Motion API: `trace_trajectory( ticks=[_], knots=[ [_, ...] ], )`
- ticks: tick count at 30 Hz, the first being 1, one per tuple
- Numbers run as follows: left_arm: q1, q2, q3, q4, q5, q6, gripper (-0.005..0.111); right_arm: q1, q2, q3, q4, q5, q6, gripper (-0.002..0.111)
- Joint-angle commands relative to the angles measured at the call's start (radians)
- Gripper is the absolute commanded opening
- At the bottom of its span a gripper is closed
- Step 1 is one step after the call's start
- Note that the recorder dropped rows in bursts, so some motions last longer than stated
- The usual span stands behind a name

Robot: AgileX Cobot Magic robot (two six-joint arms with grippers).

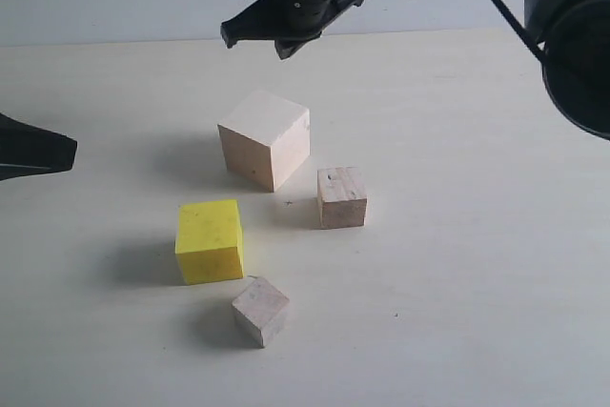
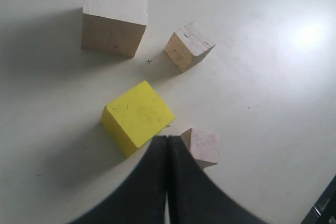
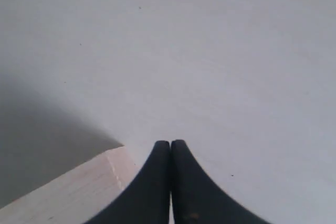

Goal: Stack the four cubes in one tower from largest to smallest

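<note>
Wooden and pale, the large bare cube (image 1: 265, 138) is set just above the centre of the exterior frame on the off-white bench (image 1: 477, 235). The small pale wooden cube (image 1: 341, 197) is placed near it, to the lower right, with a gap between them. The bright yellow wooden cube (image 1: 210, 240) is found left of centre, below the large one. The smallest pale wooden cube (image 1: 260, 311) is seen just off its lower right corner, turned at an angle. All four are kept apart on the bench, none resting on another. The black left pincer (image 2: 167, 139) is shown pressed together and empty at the left edge of the exterior frame. The black right pincer (image 3: 170, 144) is likewise closed on nothing and is held at the top centre, above the large cube.
</note>
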State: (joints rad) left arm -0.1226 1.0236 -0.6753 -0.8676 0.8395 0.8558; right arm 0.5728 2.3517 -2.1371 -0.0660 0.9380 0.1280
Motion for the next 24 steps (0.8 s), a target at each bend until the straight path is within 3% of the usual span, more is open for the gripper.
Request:
trace_trajectory(
  ticks=[1, 11, 24],
  knots=[
    [-0.007, 0.002, 0.002, -0.005, 0.006, -0.002, 0.0, -0.011, 0.035, 0.004, 0.115, -0.072, -0.036, 0.0],
    [-0.007, 0.002, 0.002, -0.003, 0.002, -0.002, 0.0, -0.014, 0.077, 0.004, 0.167, -0.096, -0.05, 0.0],
    [-0.007, 0.002, 0.002, -0.003, -0.006, 0.0, 0.0, -0.014, 0.081, 0.004, 0.345, -0.004, -0.274, 0.0]
  ],
)
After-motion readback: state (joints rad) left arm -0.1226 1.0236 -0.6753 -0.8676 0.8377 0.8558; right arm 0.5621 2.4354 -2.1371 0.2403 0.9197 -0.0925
